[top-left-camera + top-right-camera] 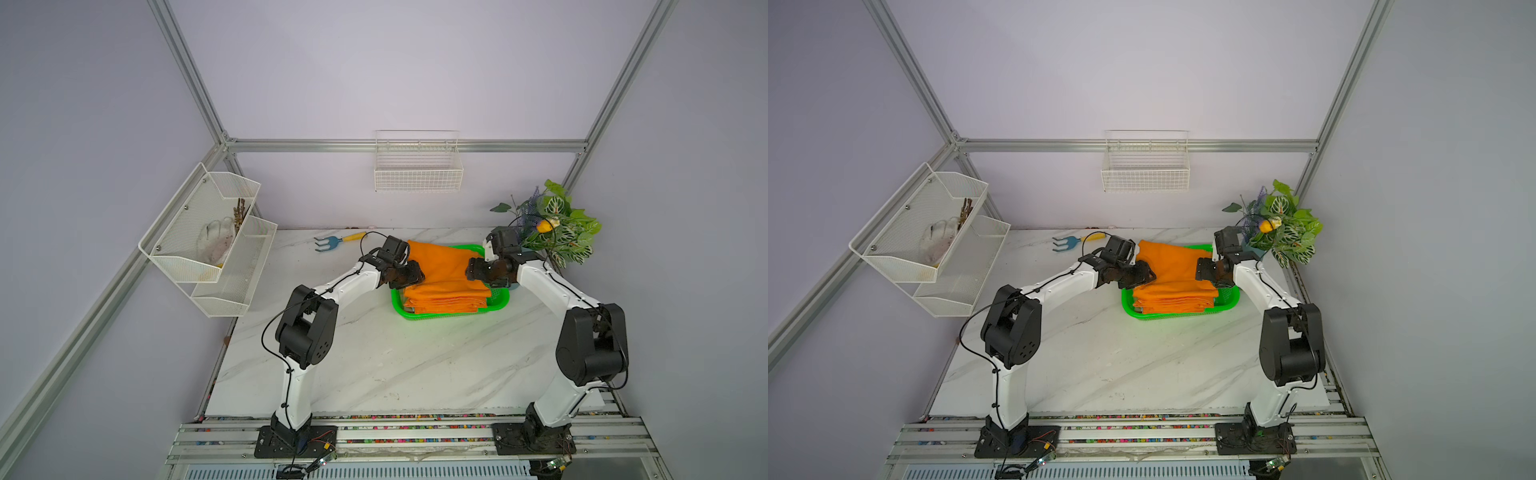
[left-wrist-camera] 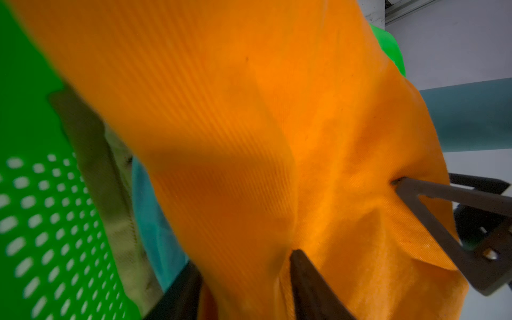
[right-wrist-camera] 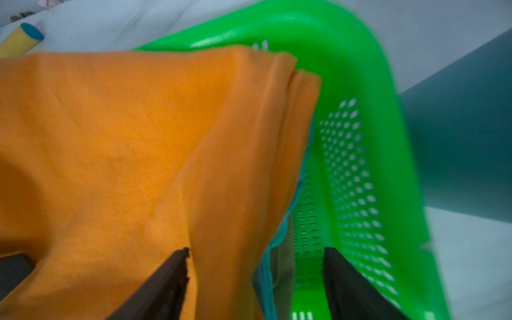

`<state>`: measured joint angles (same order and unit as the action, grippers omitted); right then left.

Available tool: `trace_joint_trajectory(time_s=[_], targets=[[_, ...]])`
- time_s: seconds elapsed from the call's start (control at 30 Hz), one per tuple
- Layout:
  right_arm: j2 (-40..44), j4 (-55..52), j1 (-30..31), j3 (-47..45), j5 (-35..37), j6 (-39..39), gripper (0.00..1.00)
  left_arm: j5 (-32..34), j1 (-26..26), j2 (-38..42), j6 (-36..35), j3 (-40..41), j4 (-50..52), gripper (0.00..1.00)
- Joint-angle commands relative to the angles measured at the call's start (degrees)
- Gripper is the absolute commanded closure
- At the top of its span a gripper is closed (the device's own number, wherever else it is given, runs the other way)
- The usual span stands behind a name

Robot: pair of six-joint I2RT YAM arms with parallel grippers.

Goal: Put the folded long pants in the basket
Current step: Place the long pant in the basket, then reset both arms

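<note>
Orange pants: the bright orange folded long pants (image 1: 446, 274), a thick flat stack of finely ribbed cloth, lie on top inside the bright green perforated plastic basket (image 1: 502, 300) and cover most of it.
Long axis: it appears to run from the far side of the table toward the near side, skewed a little to the left at the far end. The layered fold edges face the near side, and the far left corner rides over the basket's rim.
Lower garments: in the left wrist view a light blue folded cloth (image 2: 155, 221) shows just under the orange one, with a tan folded cloth (image 2: 119, 210) beneath it, both within the basket wall.
Basket shape: shallow and rectangular with rounded corners, a glossy rim and rows of small oval holes in its floor and sides.
Left gripper (image 1: 413, 277): at the stack's left edge, jaws parted, with orange cloth lying between its dark fingers (image 2: 313, 282).
Right gripper (image 1: 471, 270): at the stack's right edge, jaws spread wide. One black finger (image 3: 160, 279) lies on the orange cloth and the other is over the basket floor, with the fold's edge loose between them.
Table: a white marble-patterned slab (image 1: 374, 357); the basket stands toward its far side.
Nearby: a hand rake with blue tines and a yellow handle (image 1: 334, 241) lies to the far left of the basket, and a leafy artificial plant (image 1: 557, 226) stands to its right.
</note>
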<state>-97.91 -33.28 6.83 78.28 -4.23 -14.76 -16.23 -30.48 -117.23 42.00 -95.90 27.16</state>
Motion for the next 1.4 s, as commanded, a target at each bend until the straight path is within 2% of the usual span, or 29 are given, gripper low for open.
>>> trace_joint_trajectory(time_s=[0.0, 0.13, 0.2, 0.27, 0.37, 0.43, 0.53, 0.57, 0.7, 0.77, 0.83, 0.9, 0.93, 1.03, 1.1, 1.17, 1.23, 1.27, 1.3, 1.37], targets=[[8.88, 5.98, -0.68, -0.48, 2.83, 1.44, 0.12, 1.76, 1.28, 2.59, -5.89, -6.35, 6.50, 0.00], [18.74, 12.36, -0.71, -6.77, 1.78, 2.98, 0.12, 2.23, 3.93, 8.40, -8.07, -7.06, 6.99, 0.00], [24.75, 18.79, -0.68, -14.22, 0.98, 5.00, 0.12, 1.34, 6.39, 12.29, -9.53, -5.29, 6.13, 0.00], [31.48, 27.47, -0.69, -23.73, 0.40, 5.60, 0.12, 1.00, 9.45, 17.87, -12.46, 0.08, 2.02, 0.00], [41.63, 40.81, -0.68, -38.70, 2.63, 6.12, 0.12, 5.09, 13.14, 29.04, -21.00, 15.23, -10.82, 0.00], [46.98, 47.83, -0.70, -48.51, 6.99, 4.84, 0.12, 11.66, 14.08, 38.10, -29.14, 27.91, -21.32, 0.00], [51.92, 52.54, -0.82, -57.00, 10.60, 3.98, 0.11, 16.22, 14.68, 48.05, -44.67, 46.25, -37.48, 0.00], [52.35, 53.12, -0.77, -58.53, 11.04, 4.31, 0.11, 17.91, 15.16, 50.20, -46.75, 50.63, -40.88, 0.00], [48.94, 56.96, -0.85, -64.49, 16.29, 4.79, 0.10, 22.36, 22.42, 54.00, -42.91, 59.96, -41.03, 0.00], [45.79, 62.93, -0.90, -67.80, 19.75, 5.04, 0.10, 22.46, 26.03, 54.73, -42.09, 66.58, -46.82, 0.00], [42.12, 70.37, -0.85, -69.90, 20.70, 6.61, 0.09, 22.12, 30.11, 53.66, -40.60, 71.72, -51.04, 0.00], [39.59, 72.22, -0.85, -68.56, 19.96, 8.06, 0.09, 21.23, 33.03, 51.27, -40.40, 75.05, -55.08, 0.00], [37.16, 77.85, -0.86, -69.57, 19.55, 9.31, 0.09, 20.56, 34.23, 49.68, -40.30, 76.39, -57.54, 0.00], [29.03, 93.59, -0.85, -70.66, 21.33, 9.91, 0.10, 19.13, 35.99, 45.99, -40.28, 76.21, -62.63, 0.00], [23.55, 99.03, -0.85, -69.31, 22.28, 11.31, 0.09, 16.73, 36.93, 42.97, -41.24, 75.35, -66.22, 0.00], [17.94, 101.80, -0.85, -67.12, 21.81, 12.50, 0.08, 18.07, 37.24, 39.08, -39.29, 73.36, -66.85, 0.00], [11.87, 104.44, -0.90, -65.99, 20.37, 13.07, 0.07, 19.42, 37.39, 37.07, -38.39, 70.47, -63.83, 0.00], [8.54, 107.68, -0.86, -65.96, 20.40, 13.56, 0.01, 19.71, 37.34, 36.79, -38.16, 69.20, -61.54, 0.00], [5.86, 111.96, -0.86, -65.66, 20.21, 13.80, 0.00, 19.52, 37.35, 36.78, -38.28, 68.66, -60.53, 0.00], [9.09, 101.28, -0.85, -63.35, 20.57, 12.99, 0.00, 17.93, 37.34, 37.80, -38.46, 70.30, -62.98, 0.00]])
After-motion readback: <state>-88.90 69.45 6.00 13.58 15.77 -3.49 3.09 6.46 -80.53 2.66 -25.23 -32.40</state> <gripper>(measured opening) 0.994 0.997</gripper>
